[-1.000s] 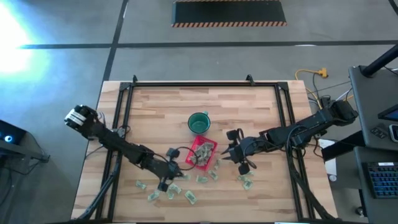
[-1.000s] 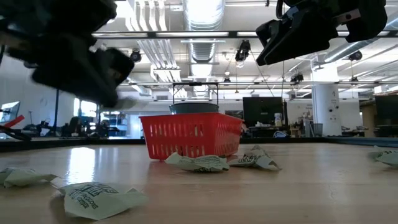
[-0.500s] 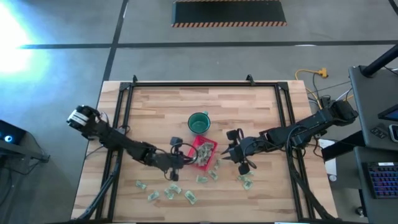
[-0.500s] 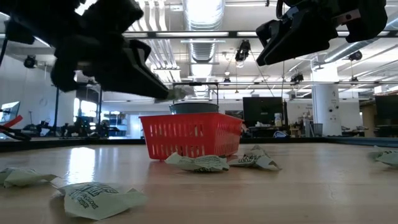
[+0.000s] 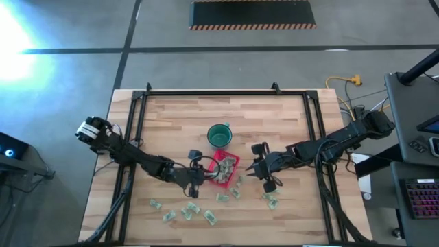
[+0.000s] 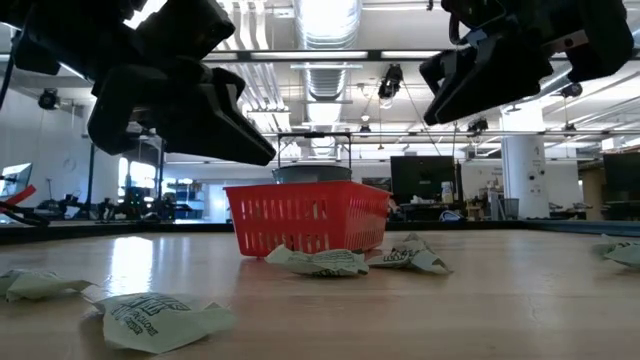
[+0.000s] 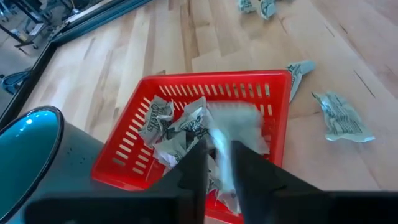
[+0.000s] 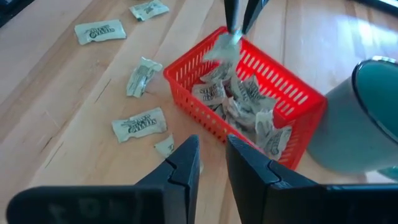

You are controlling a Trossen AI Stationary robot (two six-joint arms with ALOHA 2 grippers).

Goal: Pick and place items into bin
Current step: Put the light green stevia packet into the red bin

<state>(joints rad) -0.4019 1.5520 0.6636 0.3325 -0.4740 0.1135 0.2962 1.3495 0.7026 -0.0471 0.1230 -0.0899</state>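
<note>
Red bin point(image 5: 223, 167) lies directly under the left hand point(image 7: 217, 163), whose barely parted fingers release an item point(image 7: 231, 127) into it; the empty, slightly open right hand point(image 5: 258, 167) waits right

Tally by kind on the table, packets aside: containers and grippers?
red bin: 1
green cup: 1
grippers: 2 (left gripper, right gripper)
Total: 4
</note>
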